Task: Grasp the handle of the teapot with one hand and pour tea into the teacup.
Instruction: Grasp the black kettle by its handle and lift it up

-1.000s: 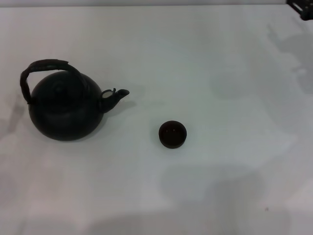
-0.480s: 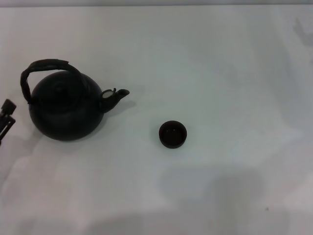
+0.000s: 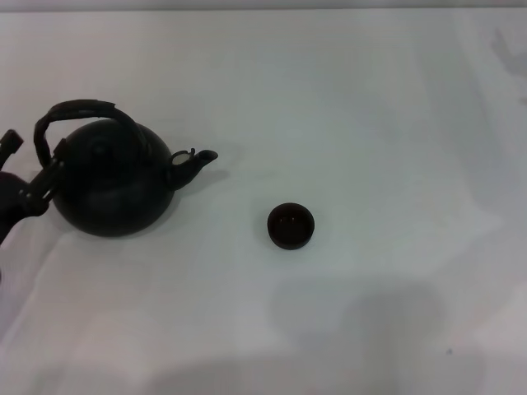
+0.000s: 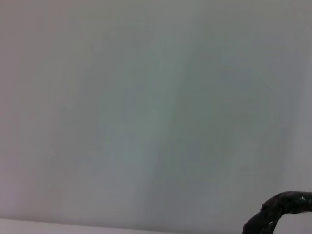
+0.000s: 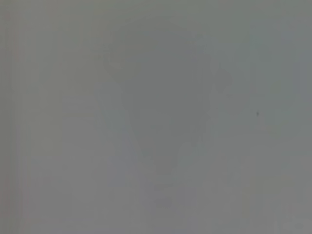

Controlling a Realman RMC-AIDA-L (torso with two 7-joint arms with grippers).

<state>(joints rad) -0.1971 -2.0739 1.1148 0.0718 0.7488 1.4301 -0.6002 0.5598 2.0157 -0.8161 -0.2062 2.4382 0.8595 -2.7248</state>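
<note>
The black round teapot (image 3: 111,185) stands upright at the left of the white table, its short spout (image 3: 198,160) pointing right. Its dark arched handle (image 3: 78,108) loops over the top. A piece of the handle also shows in the left wrist view (image 4: 280,210). The small black teacup (image 3: 291,226), reddish-brown inside, stands to the right of the spout, apart from the pot. My left gripper (image 3: 33,156) is at the left edge, open, with one finger (image 3: 11,141) outside the handle's left end and the other (image 3: 51,172) against the pot's left side. My right gripper is out of view.
The white table (image 3: 370,123) stretches bare to the right of and behind the teacup. The right wrist view shows only bare table surface (image 5: 156,117).
My left gripper has come in from the left edge and up to the teapot's left side by the handle's end. The right arm, seen at the top right a second ago, has left the view.
</note>
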